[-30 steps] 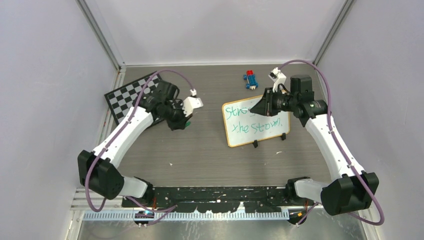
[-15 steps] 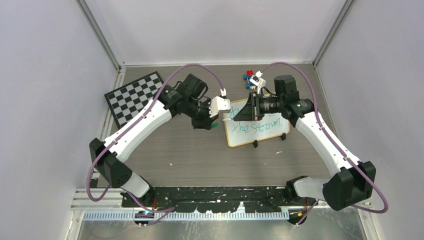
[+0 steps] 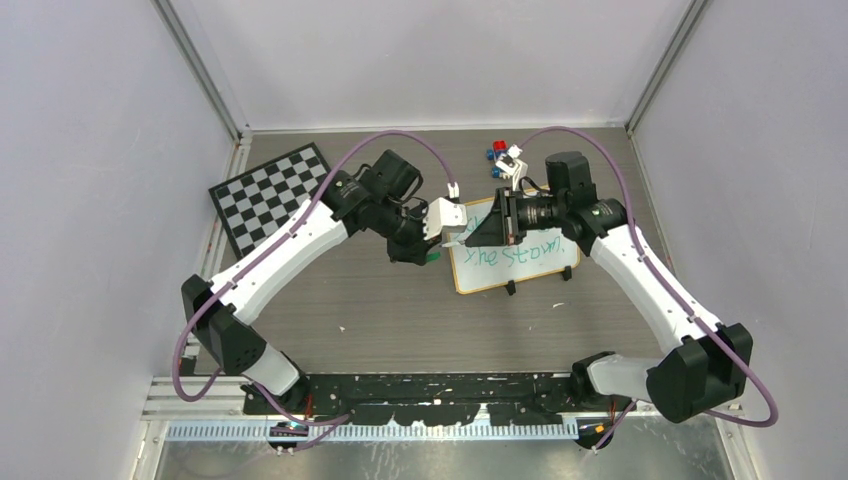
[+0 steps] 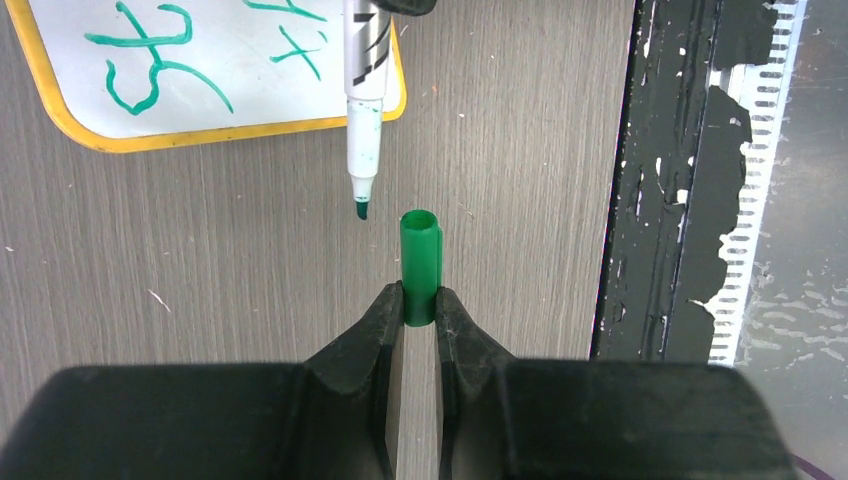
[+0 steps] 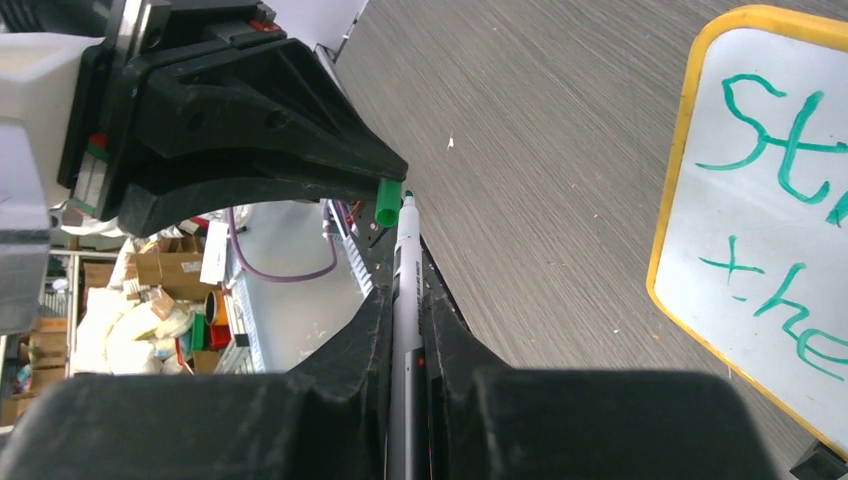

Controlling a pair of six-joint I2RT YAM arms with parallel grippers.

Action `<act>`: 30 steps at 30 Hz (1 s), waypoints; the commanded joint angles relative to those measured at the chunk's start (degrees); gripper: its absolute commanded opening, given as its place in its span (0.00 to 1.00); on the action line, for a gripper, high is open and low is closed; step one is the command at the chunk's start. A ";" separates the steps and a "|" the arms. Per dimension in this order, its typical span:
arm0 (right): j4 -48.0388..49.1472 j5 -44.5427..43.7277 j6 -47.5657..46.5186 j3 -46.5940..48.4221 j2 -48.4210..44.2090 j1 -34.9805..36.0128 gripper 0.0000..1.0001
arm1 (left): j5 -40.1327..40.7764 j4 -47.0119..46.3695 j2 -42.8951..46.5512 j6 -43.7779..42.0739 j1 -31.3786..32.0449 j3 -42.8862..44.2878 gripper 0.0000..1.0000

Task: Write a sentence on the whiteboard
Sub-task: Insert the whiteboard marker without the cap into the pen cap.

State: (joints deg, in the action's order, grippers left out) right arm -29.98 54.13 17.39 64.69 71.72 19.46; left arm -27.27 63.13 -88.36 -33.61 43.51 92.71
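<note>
Pinching the lower end of a green marker cap [image 4: 420,250] between the pressed-in fingers of the left gripper [image 4: 420,300], with the cap's open mouth pointing away from the wrist. Clamping the barrel of a white-and-grey marker [image 5: 405,240] in the right gripper [image 5: 405,285], jaws closed snugly on it, green tip bared and aimed toward the cap. Holding the two close, tip to mouth, yet not joined: in the left wrist view, showing the tip just beside the cap's rim and a little off to one side, with a small gap between; in the right wrist view, showing cap and tip side by side, nearly touching. Hovering both above the grey wood-grain table [image 3: 400,310], just off the left edge of the whiteboard [image 3: 520,279]. Finding the whiteboard lying flat on the table right of centre, slightly turned, with two black clips [image 3: 511,288] on its near edge. Reading the sentence [image 3: 515,255] in green handwriting, two lines, the upper one largely hidden from above by the right gripper, the lower one roughly "the storm". Noting a checkerboard [image 3: 265,195] at the far left, well apart from the whiteboard, and small blue-and-red bricks [image 3: 497,152] near the table's far edge.
</note>
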 commanded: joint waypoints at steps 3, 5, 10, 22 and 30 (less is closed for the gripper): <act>0.48 2.56 -0.74 -0.35 -3.53 0.40 0.00 | 1.12 0.42 -0.07 -0.34 0.26 0.56 0.00; 0.62 2.64 -0.82 -0.79 -3.84 0.37 0.00 | 1.60 0.12 -0.10 -0.10 0.22 0.61 0.00; 0.64 2.80 -0.78 -1.14 -3.75 0.57 0.00 | 0.95 0.24 -0.53 0.16 0.26 1.83 0.00; -0.96 1.62 -2.32 -0.61 -3.21 1.34 0.00 | -0.22 0.57 -0.69 0.68 0.26 2.84 0.00; -2.45 -0.84 -3.84 0.03 -3.44 1.36 0.00 | -0.56 1.05 -0.07 0.78 0.26 2.66 0.00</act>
State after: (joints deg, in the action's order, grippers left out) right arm -32.27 54.54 15.00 63.75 69.30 20.53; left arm -26.17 63.77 -89.14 -33.41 43.51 93.10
